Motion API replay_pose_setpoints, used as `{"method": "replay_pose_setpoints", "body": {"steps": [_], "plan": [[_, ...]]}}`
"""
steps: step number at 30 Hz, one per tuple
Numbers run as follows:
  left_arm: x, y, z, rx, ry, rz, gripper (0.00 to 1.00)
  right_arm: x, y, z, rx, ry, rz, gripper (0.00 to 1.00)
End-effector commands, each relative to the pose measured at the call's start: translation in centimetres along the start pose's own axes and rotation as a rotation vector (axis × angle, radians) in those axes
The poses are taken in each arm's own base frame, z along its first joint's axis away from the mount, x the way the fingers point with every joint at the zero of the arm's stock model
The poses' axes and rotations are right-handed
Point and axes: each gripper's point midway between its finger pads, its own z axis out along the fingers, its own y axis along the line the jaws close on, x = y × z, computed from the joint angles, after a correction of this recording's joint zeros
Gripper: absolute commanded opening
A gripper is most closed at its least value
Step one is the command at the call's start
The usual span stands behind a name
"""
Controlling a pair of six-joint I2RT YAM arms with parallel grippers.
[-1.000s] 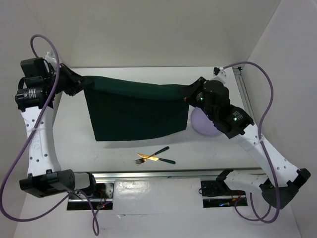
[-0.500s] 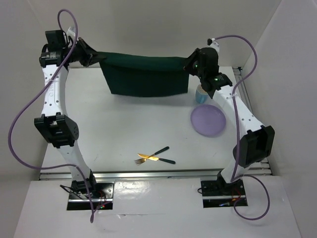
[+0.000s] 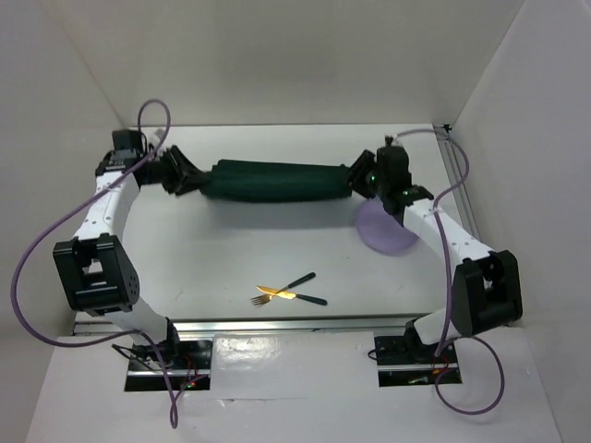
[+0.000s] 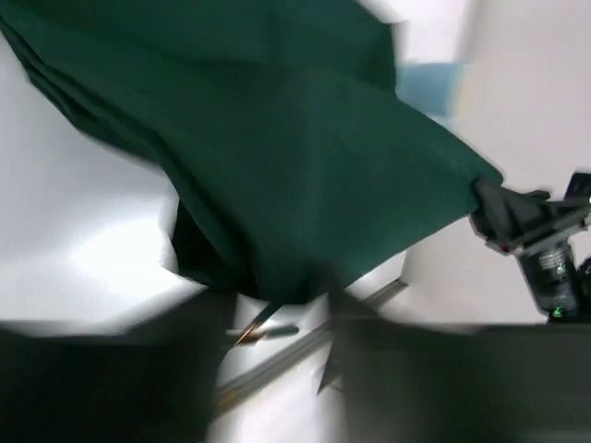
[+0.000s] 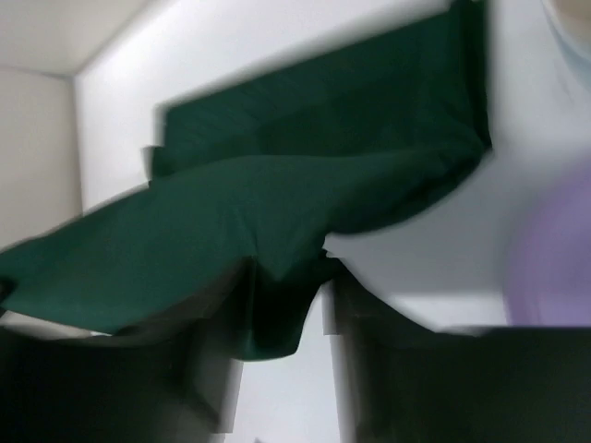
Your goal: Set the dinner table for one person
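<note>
The dark green cloth mat (image 3: pixel 277 180) is still partly in the air, dropping over the far half of the white dinner table (image 3: pixel 231 249). My left gripper (image 3: pixel 185 175) is at its left end and my right gripper (image 3: pixel 355 177) at its right end. In the blurred left wrist view the left gripper (image 4: pixel 272 341) has its fingers apart, and the mat (image 4: pixel 277 185) hangs just ahead of them. The right gripper (image 5: pixel 286 355) also stands open, with a corner of the mat (image 5: pixel 277 231) lying loose between its fingers.
A lilac plate (image 3: pixel 383 235) lies right of the mat, partly under the right arm. A gold fork (image 3: pixel 275 294) and a dark-handled knife (image 3: pixel 300 281) lie crossed near the front metal rail (image 3: pixel 305 323). A pale blue cup (image 4: pixel 429 83) shows blurred beyond the mat.
Both arms came down from holding the mat stretched up in the air. The mat is now falling onto the table, and both grippers have opened.
</note>
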Motion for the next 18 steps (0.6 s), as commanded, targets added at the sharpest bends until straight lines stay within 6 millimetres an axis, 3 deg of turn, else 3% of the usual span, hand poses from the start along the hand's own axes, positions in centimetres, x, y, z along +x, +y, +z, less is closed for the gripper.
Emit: {"method": "replay_pose_setpoints", "body": {"steps": [1, 2, 3, 6, 9, 12, 14, 17, 18], "plan": [[2.1, 4.9, -1.1, -0.142, -0.031, 0.038, 0.74, 2.3, -3.9, -2.6, 0.072, 0.015, 0.022, 0.68], [2.5, 6.1, -1.2, -0.195, -0.035, 0.045, 0.98, 2.9, -4.5, -3.2, 0.088, 0.032, 0.007, 0.95], [2.5, 6.6, -1.7, -0.224, -0.032, 0.034, 1.0, 3.5, -5.3, -4.2, 0.127, 0.053, -0.002, 1.0], [1.0, 6.3, -2.8, -0.285, -0.071, 0.053, 1.0, 2.8, -6.3, -5.5, 0.203, 0.047, -0.058, 1.0], [-0.9, 5.2, -3.8, -0.333, -0.132, 0.091, 0.95, 1.3, -5.5, -6.7, 0.226, 0.035, -0.094, 1.0], [-0.8, 4.6, -2.7, -0.337, -0.116, 0.105, 0.78, 0.7, -3.8, -6.3, 0.162, 0.039, -0.102, 0.88], [-0.1, 5.2, -0.8, -0.363, -0.069, 0.111, 0.65, 1.9, -3.2, -4.8, 0.125, 0.095, -0.103, 0.7], [1.4, 5.6, 1.1, -0.381, -0.001, 0.127, 0.54, 4.7, -3.4, -2.4, 0.142, 0.192, -0.129, 0.46], [1.5, 5.9, 1.8, -0.389, 0.008, 0.131, 0.47, 5.2, -3.3, -1.9, 0.146, 0.215, -0.144, 0.32]]}}
